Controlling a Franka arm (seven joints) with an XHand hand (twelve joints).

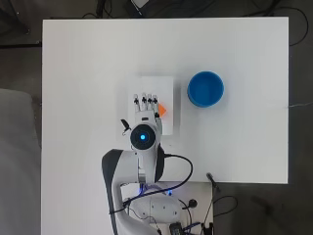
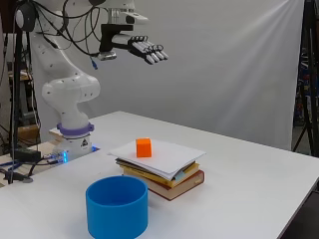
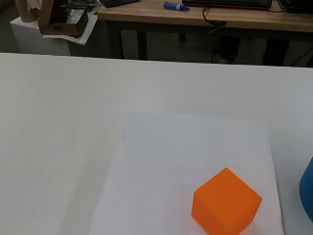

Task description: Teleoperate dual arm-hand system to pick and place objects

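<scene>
The hand (image 2: 142, 50) hangs high above the white counter (image 2: 259, 189), its fingers (image 2: 155, 56) stretched out nearly straight and slightly spread, holding nothing. In the side view it is well clear of everything below. From overhead the hand (image 1: 145, 108) sits over a stack of books (image 1: 168, 88), with the fingers pointing up the view, away from the arm's base.

The orange cube (image 2: 143, 147) rests on a white sheet of paper (image 2: 169, 155) that tops the stack of books (image 2: 172, 180) — the sheet droops a little over the stack's edges. Overhead, only a corner of the orange cube (image 1: 163, 110) shows just beside the hand, the rest being hidden under it. The wrist view shows the orange cube (image 3: 225, 201) sitting flat on the paper (image 3: 186, 156), turned so that one corner faces the camera, near one edge of the sheet.

A blue bowl (image 1: 206, 89) stands on the counter just beside the stack of books, apart from it; it looks empty from overhead, though its inside is uniformly blue and hard to judge. In the side view the blue bowl (image 2: 117, 206) is in the foreground, nearer the camera than the stack. A sliver of its blue wall (image 3: 308, 193) shows at the wrist view's edge.
</scene>
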